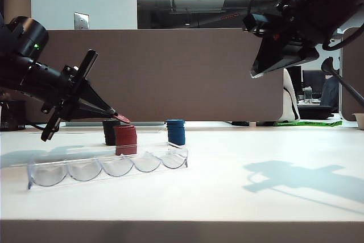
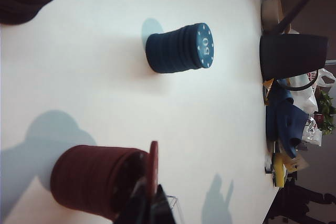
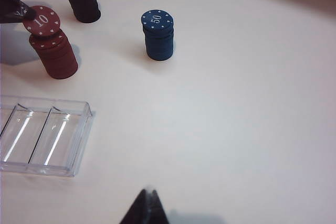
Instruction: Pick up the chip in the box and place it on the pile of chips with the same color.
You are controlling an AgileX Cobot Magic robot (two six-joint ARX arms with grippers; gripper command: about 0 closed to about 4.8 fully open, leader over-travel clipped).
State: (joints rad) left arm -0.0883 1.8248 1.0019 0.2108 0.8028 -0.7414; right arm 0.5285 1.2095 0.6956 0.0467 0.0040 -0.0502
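The dark red chip with a white "10" is pinched by its edge in my left gripper, which is shut on it. It hangs tilted just over the top of the dark red pile, and I cannot tell whether it touches. In the left wrist view the chip shows edge-on beside the pile. The clear box lies in front of the pile with its slots empty. My right gripper is shut on nothing, high above the table's right side.
A black stack stands just behind and left of the red pile. A blue stack stands to its right, near the box's far end. A brown partition closes off the back of the table.
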